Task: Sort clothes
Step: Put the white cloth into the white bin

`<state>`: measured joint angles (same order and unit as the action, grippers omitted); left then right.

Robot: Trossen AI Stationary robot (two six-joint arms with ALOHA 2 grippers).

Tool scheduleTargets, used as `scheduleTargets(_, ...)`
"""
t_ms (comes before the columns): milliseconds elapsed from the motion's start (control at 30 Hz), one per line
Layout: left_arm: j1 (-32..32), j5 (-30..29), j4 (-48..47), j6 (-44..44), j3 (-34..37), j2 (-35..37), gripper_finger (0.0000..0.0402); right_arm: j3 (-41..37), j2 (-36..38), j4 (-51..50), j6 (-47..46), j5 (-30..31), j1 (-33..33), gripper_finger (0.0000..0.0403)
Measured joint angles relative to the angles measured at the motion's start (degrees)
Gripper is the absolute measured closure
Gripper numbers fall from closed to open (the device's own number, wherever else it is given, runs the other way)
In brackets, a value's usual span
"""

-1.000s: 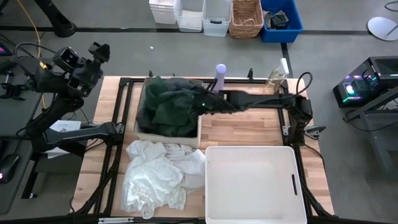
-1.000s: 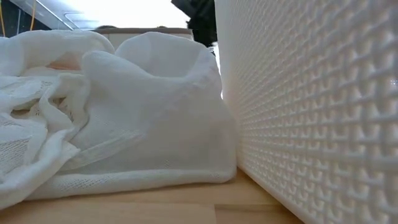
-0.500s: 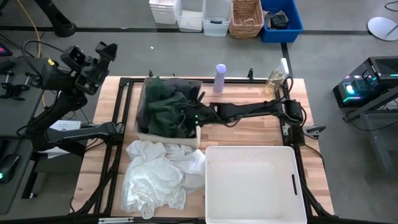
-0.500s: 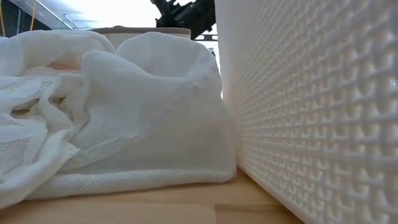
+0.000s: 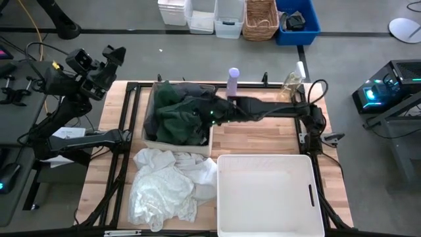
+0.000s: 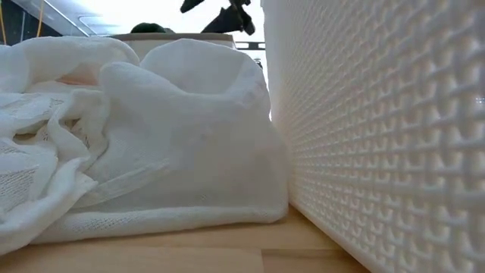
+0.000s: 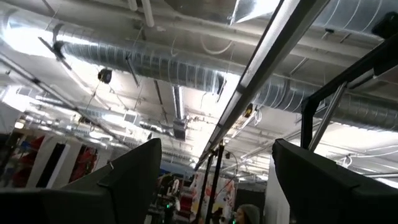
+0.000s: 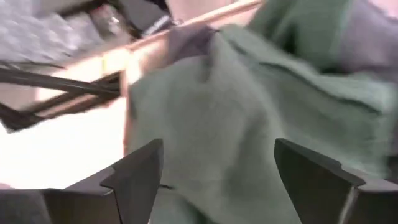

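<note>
The right gripper (image 5: 209,116) reaches over the tray (image 5: 176,142) at the table's far left, its fingers spread wide with the dark green top (image 5: 179,118) beneath them, nothing gripped. The white pieces (image 5: 168,185) lie heaped near-left, beside the white bin (image 5: 266,166). The left gripper (image 5: 113,54) waits raised off the table's far-left corner, jaws parted and empty.

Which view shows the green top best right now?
The high view: the green top lies whole in the tan box, with the right gripper over it. The right wrist view shows only a blurred close-up of its fabric. The low and left wrist views show nothing of it clearly.
</note>
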<state>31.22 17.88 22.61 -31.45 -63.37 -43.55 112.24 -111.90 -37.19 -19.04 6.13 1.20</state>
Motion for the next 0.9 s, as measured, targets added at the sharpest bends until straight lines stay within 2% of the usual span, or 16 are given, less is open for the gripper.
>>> scheduleTargets(100,-0.4,0.8,-3.1,-1.0,0.0,0.0,0.0106,5.9,-0.4,-7.9,4.5,3.7,0.1,0.0103)
scheduleTargets(200,-1.8,7.9,-9.8,-2.9,0.0,-0.1,0.0106,12.6,0.1,-16.0,9.4,9.6,-0.1,0.0105)
scheduleTargets(267,-4.4,10.7,-18.3,-2.9,-0.1,-0.6,0.0106,17.0,0.6,-22.8,11.4,14.2,-0.4,0.0105)
scheduleTargets(400,-15.2,9.4,-37.8,-3.7,0.0,-3.7,0.0106,22.7,2.0,-35.8,12.6,22.2,0.0,0.0105)
scheduleTargets(500,-26.9,5.9,-48.8,-4.9,0.1,-6.4,0.0106,20.1,7.6,-39.5,11.1,26.8,0.7,0.0105)
scheduleTargets(600,-40.1,-2.1,-57.6,-5.9,0.0,-10.6,0.0106,18.2,13.0,-43.7,5.7,30.1,1.5,0.0105)
scheduleTargets(700,-50.6,-9.9,-63.4,-5.8,0.0,-16.7,0.0106,16.4,16.9,-46.3,0.8,33.4,1.6,0.0105)
scheduleTargets(833,-59.0,-17.7,-71.3,-4.4,-0.1,-24.9,0.0106,15.9,21.4,-47.9,-2.9,34.6,1.5,0.0105)
scheduleTargets(900,-61.3,-19.5,-74.9,-3.2,0.0,-29.8,0.0106,15.9,22.5,-48.1,-3.4,34.9,1.5,0.0105)
